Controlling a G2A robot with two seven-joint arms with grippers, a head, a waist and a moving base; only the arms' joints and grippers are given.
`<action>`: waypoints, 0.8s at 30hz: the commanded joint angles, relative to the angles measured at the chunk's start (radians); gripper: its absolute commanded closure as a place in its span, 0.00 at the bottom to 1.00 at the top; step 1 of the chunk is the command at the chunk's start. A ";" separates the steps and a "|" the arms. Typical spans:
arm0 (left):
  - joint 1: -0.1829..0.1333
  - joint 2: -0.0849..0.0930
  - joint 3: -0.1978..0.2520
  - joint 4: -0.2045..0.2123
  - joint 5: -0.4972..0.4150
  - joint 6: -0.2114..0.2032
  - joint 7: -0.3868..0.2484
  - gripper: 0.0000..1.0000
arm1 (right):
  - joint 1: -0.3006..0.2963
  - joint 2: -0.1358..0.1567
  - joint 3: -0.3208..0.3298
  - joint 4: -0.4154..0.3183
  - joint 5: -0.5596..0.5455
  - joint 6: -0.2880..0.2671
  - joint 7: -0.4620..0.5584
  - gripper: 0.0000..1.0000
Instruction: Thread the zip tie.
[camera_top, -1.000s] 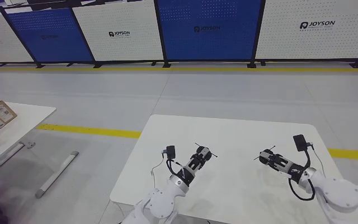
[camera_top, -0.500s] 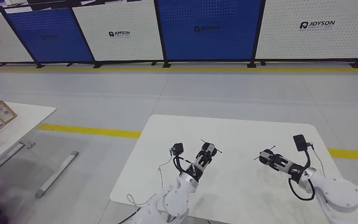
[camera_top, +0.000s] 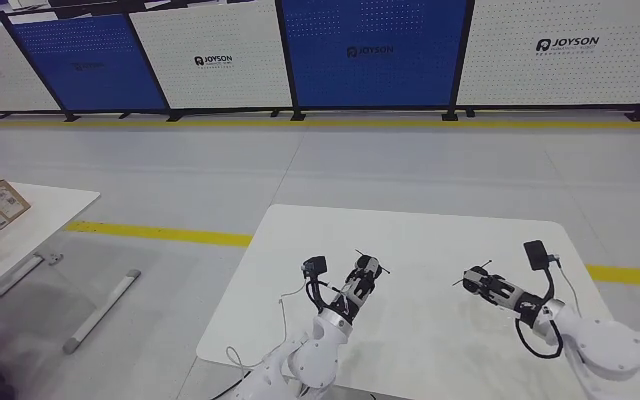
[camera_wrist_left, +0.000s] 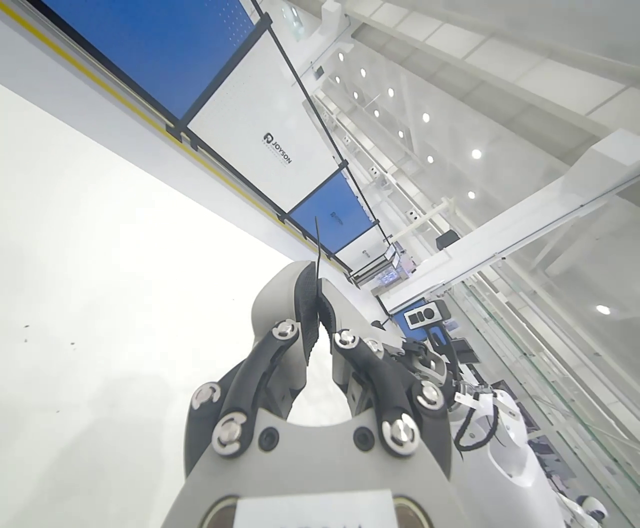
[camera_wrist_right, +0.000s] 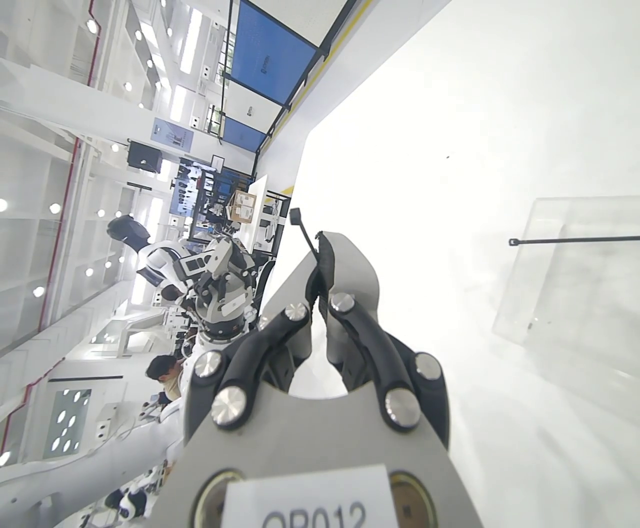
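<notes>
- the left claw (camera_wrist_left: 316, 281) is pinched together on a thin black zip tie (camera_wrist_left: 318, 240). the tie's plain tail pokes out past the fingertips.
- the right claw (camera_wrist_right: 320, 257) is clamped the same way on a second zip tie (camera_wrist_right: 302, 229). this tie's small square head sticks out beyond the tips.
- in the top view both claws are over the white bench (camera_top: 420, 230). the left claw is toward the middle and the right claw toward the right side, well apart. each tie shows as a short black line across its claw.
- near the right claw, a clear plastic block (camera_wrist_right: 590, 300) stands on the bench.
- a third zip tie (camera_wrist_right: 565, 241) runs straight across the block, its small head end reaching just past one edge of the block. i cannot tell whether it lies on the block or passes through it.
- beyond the bench is grey floor (camera_top: 400, 160) with a yellow line (camera_top: 150, 233) across it. the corner of a white side table (camera_top: 50, 210) shows at the left.
- farthest off stands a row of blue and white perforated panels (camera_top: 372, 50).
</notes>
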 joint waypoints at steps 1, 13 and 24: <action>0.000 0.000 0.000 0.000 0.000 0.000 0.000 1.00 | -0.012 -0.006 -0.020 -0.030 -0.003 -0.003 -0.044 1.00; 0.000 0.000 0.000 0.000 0.000 0.000 0.000 1.00 | 0.046 -0.047 -0.196 -0.038 -0.092 0.048 -0.198 1.00; -0.010 -0.011 0.018 0.042 -0.055 0.034 -0.058 1.00 | 0.046 -0.047 -0.196 -0.038 -0.092 0.048 -0.198 1.00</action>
